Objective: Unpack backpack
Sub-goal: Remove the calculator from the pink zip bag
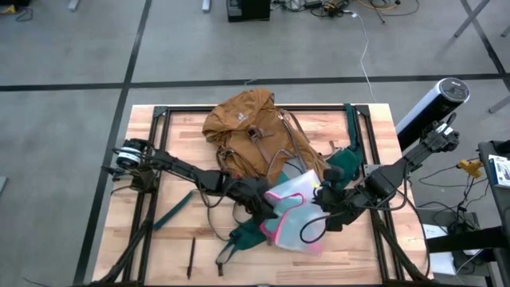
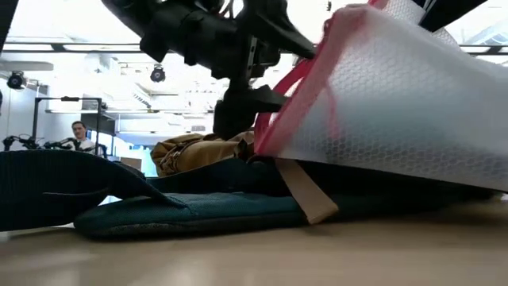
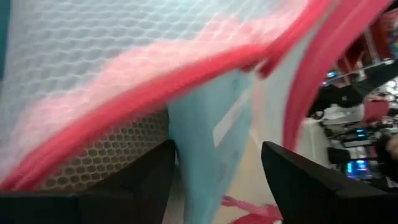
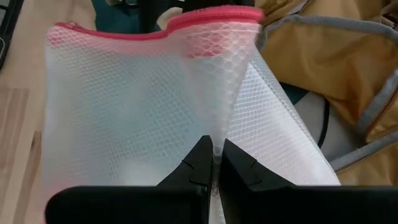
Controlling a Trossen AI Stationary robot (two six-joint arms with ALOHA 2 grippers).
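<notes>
Backpack [image 1: 243, 127] lies on the worktop [image 1: 175, 147] w/ its tan body at upper centre of the high view and dark green back panel & straps trailing toward lower centre. Clear pink-edged pouch [image 1: 296, 209] sits lifted over the green part, lower centre-right, between both arms. Right hand [image 4: 214, 163] comes in from the right; fingers pinched tight together on a fold of the pouch mesh. Left hand [image 1: 267, 209] reaches in from the left, at the pouch's pink edge; in its wrist view the fingers [image 3: 149, 180] stand apart w/ pouch material and pink trim between them, but can't tell if they grip it. Low view: pouch tilted up off the green panel. A pen-like stick [image 1: 191, 257] lies lower left on the worktop.
</notes>
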